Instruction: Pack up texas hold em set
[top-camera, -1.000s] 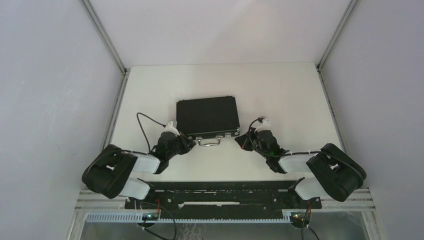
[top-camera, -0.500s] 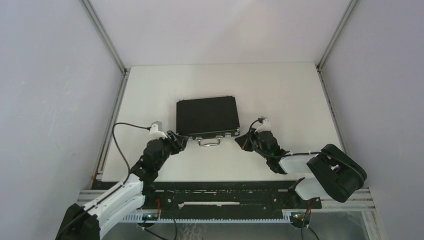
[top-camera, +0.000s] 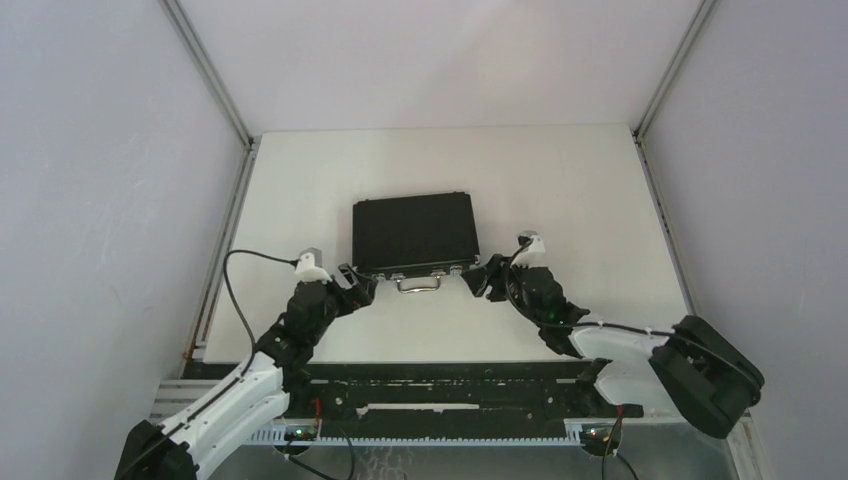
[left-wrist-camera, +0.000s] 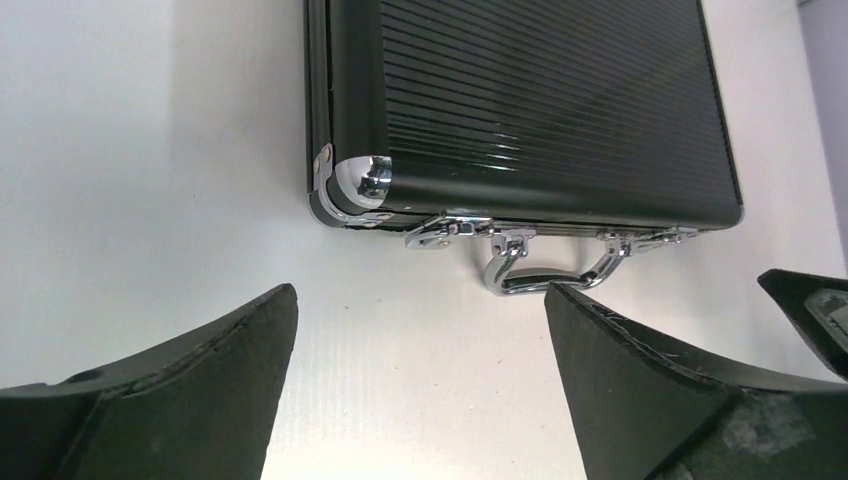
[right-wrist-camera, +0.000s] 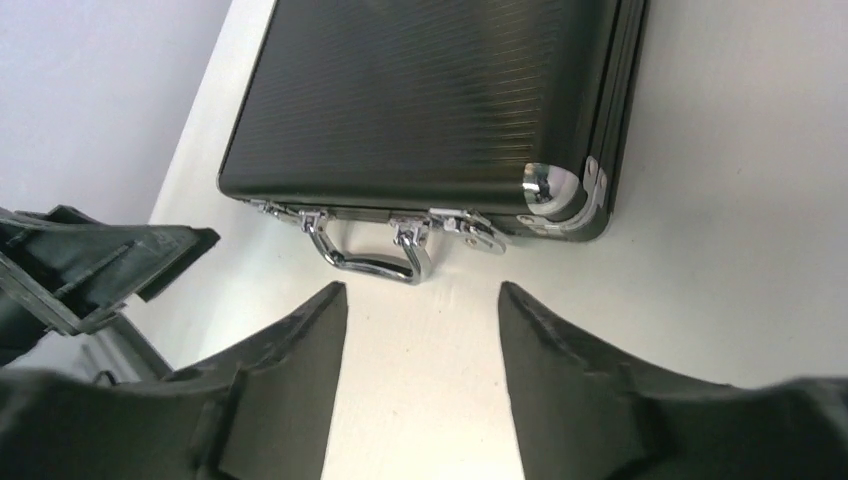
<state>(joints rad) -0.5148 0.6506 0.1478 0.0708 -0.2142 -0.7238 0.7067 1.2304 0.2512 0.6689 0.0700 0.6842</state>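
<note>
The texas hold em set shows as a black ribbed briefcase (top-camera: 415, 235) lying flat and closed on the white table, silver corners and metal handle (top-camera: 418, 284) facing me. My left gripper (top-camera: 358, 287) stands open just short of the case's near left corner, with only bare table between its fingers. In the left wrist view the case (left-wrist-camera: 540, 100), its handle (left-wrist-camera: 545, 275) and left latch (left-wrist-camera: 440, 232) lie ahead of the left gripper (left-wrist-camera: 420, 295). My right gripper (top-camera: 483, 278) is open by the near right corner. In the right wrist view the handle (right-wrist-camera: 370, 255) lies ahead of the right gripper (right-wrist-camera: 422, 290).
The white table (top-camera: 560, 190) is walled by grey panels on the left and right. A black rail (top-camera: 440, 385) with the arm bases runs along the near edge. A cable (top-camera: 245, 262) loops off the left wrist.
The left arm has stretched out from its folded pose, its gripper staying near the case's left corner and opening wide. The right gripper has opened and risen a little.
</note>
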